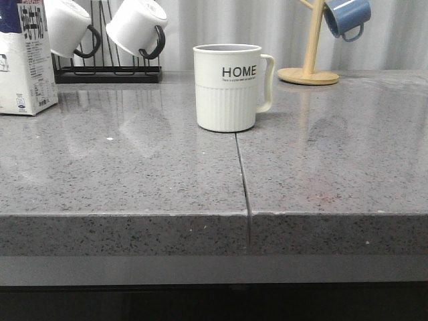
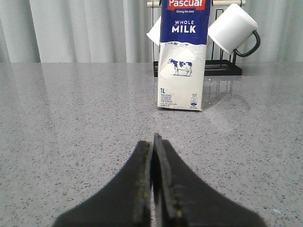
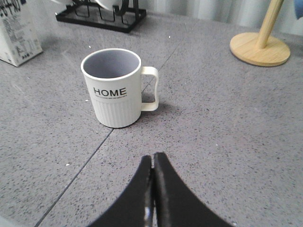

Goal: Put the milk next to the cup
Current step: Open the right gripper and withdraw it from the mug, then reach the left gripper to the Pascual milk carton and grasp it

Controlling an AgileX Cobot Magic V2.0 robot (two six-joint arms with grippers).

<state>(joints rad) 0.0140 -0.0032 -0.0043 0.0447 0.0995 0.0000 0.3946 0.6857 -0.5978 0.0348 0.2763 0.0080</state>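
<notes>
The milk carton (image 1: 25,60) stands upright at the far left of the grey counter; in the left wrist view the milk (image 2: 182,59) shows its blue "Pascual MILK" top and cow picture. The cream "HOME" cup (image 1: 227,87) stands near the middle, handle to the right; it also shows in the right wrist view (image 3: 115,90). My left gripper (image 2: 152,142) is shut and empty, well short of the milk. My right gripper (image 3: 153,158) is shut and empty, a short way from the cup. Neither gripper shows in the front view.
A black rack (image 1: 107,72) with white black-handled mugs (image 1: 137,27) stands behind the milk. A wooden mug tree (image 1: 309,70) with a blue mug (image 1: 346,17) stands at the back right. A seam (image 1: 242,180) runs through the counter.
</notes>
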